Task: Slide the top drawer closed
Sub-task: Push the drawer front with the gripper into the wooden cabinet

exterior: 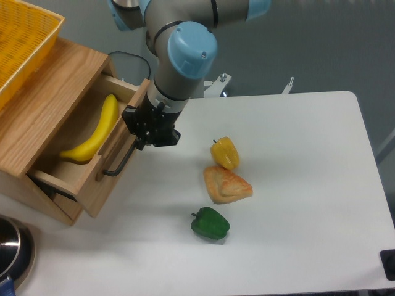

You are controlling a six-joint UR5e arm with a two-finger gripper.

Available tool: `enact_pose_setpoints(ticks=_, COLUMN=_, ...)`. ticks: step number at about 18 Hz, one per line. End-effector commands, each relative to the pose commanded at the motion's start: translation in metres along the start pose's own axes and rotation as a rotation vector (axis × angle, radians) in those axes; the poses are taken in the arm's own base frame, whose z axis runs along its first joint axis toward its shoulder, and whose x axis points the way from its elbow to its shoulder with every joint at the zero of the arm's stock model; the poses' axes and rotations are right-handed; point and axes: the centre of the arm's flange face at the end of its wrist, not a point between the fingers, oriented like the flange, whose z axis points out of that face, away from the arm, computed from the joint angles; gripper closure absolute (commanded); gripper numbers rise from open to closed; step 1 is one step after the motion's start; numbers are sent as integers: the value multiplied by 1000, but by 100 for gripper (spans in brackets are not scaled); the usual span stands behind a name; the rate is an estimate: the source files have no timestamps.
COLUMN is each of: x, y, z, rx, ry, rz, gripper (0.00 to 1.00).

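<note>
The top drawer of a light oak cabinet stands partly pulled out, at the left. Its front panel carries a black bar handle. A yellow banana lies inside the drawer. My gripper is black and points down, right against the outer face of the drawer front, by the upper end of the handle. Its fingers are shut and hidden under the wrist, so I cannot tell whether they touch the panel.
A yellow mesh basket sits on top of the cabinet. On the white table lie a yellow pepper, a pastry and a green pepper. A metal bowl is at the bottom left corner.
</note>
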Motion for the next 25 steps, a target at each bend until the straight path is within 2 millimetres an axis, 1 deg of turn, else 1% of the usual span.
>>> enact_pose_setpoints(ticks=2, x=7, y=-2, z=4, rx=-6, ry=4, rz=3, gripper=100)
enact_pose_setpoints(ticks=4, x=9, y=-2, z=8, rx=-13, ry=8, rz=4, gripper=100)
enact_pose_setpoints(ticks=6, x=17, y=-5, z=12, rx=-18, ry=11, rz=10, gripper=100)
enact_pose_setpoints(ticks=9, x=21, y=-6, z=14, rx=-23, ry=14, rz=11, gripper=100)
enact_pose_setpoints(ticks=10, x=27, y=-8, z=16, rx=-26, ry=15, rz=21, gripper=100)
enact_pose_setpoints(ticks=13, x=33, y=-9, z=20, rx=-31, ry=18, rz=9, gripper=100)
enact_pose_setpoints(ticks=15, x=44, y=-12, z=25, rx=-39, ry=22, rz=25, gripper=100)
enact_pose_setpoints(ticks=17, x=50, y=-13, z=26, rx=-42, ry=23, rz=17, gripper=100)
enact_pose_setpoints(ticks=19, x=60, y=-15, z=30, rx=-48, ry=26, rz=27, gripper=100)
enact_pose_setpoints(ticks=21, x=64, y=-16, z=32, rx=-49, ry=28, rz=31, gripper=100)
enact_pose_setpoints(ticks=23, x=73, y=-18, z=36, rx=-53, ry=29, rz=36, gripper=100)
enact_pose_setpoints(ticks=25, x=75, y=-19, z=36, rx=-53, ry=29, rz=34, gripper=100)
